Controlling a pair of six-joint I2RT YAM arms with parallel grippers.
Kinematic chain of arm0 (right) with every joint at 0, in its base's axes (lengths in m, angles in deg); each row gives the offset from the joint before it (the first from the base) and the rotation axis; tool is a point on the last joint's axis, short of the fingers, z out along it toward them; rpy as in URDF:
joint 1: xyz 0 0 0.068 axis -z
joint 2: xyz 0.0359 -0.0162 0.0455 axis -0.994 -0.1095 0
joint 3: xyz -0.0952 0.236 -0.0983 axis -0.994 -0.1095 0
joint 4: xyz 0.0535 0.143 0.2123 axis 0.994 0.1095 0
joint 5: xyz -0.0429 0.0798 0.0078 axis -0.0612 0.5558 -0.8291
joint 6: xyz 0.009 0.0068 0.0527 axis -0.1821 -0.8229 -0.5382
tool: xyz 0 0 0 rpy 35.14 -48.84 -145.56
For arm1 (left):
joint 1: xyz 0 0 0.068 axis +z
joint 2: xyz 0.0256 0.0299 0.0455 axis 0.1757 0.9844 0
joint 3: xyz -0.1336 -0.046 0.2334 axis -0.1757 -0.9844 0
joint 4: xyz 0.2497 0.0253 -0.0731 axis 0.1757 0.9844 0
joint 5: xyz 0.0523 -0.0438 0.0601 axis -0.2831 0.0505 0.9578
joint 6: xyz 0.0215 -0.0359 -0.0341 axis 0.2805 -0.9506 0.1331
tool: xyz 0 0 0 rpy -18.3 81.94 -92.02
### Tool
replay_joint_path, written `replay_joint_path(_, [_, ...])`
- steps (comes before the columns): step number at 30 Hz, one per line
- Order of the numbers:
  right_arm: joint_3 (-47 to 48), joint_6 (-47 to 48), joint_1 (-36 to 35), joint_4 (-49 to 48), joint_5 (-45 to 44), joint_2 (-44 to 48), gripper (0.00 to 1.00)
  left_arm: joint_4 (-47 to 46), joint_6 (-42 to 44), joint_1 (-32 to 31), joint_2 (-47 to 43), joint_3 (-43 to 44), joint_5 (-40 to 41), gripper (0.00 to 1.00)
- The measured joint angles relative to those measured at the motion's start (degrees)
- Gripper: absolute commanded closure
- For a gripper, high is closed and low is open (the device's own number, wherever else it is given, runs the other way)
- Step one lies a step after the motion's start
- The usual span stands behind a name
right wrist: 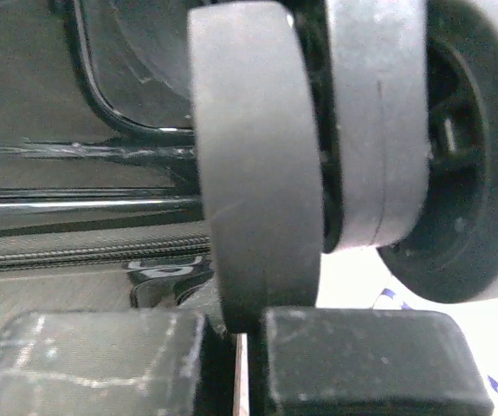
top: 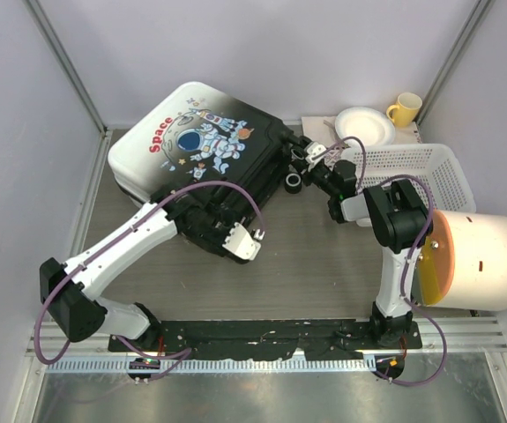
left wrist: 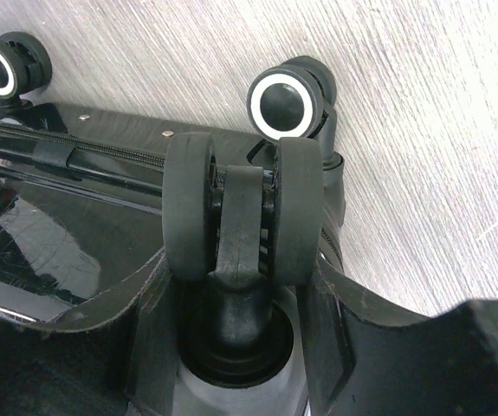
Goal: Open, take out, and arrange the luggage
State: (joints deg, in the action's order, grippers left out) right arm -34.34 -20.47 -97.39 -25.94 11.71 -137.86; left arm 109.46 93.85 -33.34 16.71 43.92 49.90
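While my left pincer (top: 249, 238) hangs over the nearest corner of the suitcase (top: 200, 145), its fingers are closed on either side of a twin wheel (left wrist: 244, 208) and, as far as I can see, grip it. The one suitcase lies closed and flat on the table (top: 324, 264). It stretches away from that pincer to the far left, its long axis running on a slant from the black wheeled end by my pincers to the white end at the back. In the left wrist view I count three wheel sets, and the zip (left wrist: 101, 158) runs along the side just past them. My right pincer (right wrist: 240, 360) sits a little farther off at the other wheeled corner. Its pads (right wrist: 361, 364) are pressed almost together with only a slit between them, a wheel (right wrist: 257, 165) hard against their tips, nothing held that I can make out. I judge both arms to be at the wheeled end, the left one nearer, so opening turns on reaching the zip line along the side. Beyond, to the right, stand one white basket (top: 429, 167), one bowl (top: 363, 123) and one yellow cup (top: 405, 107).
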Motion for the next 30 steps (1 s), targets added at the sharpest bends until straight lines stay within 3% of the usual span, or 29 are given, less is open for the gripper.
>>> replay_joint_path(7, [6.4,0.8,0.9,-7.0,2.2,-8.1,0.99,-1.7,0.8,0.9,-0.6,-1.0,-0.5,1.00])
replay_joint_path(12, [16.5,-0.9,0.9,-13.2,5.1,-17.6,0.99,-3.9,0.8,1.6,-0.6,-1.6,0.2,1.00])
replay_joint_path(21, [18.2,-3.3,0.5,-14.2,4.4,-19.2,0.99,-4.7,1.0,1.6,-0.6,-1.9,1.0,1.00])
replay_joint_path(22, [17.3,-3.5,0.4,-14.1,3.8,-18.6,0.97,-4.7,1.0,1.6,-0.6,-1.9,1.0,1.00])
replay_joint_path(23, [16.5,-3.7,0.3,-14.0,3.5,-17.9,0.81,-4.4,1.0,1.6,-0.7,-1.9,0.9,1.00])
replay_joint_path(26, [14.8,-4.7,0.3,-13.0,2.5,-16.2,0.46,-3.6,1.4,1.6,-1.0,-1.9,1.0,1.00])
replay_joint_path(30, [11.2,-6.2,2.1,-11.5,0.0,-12.0,0.43,-2.3,1.7,1.7,-2.5,-2.7,1.5,1.00])
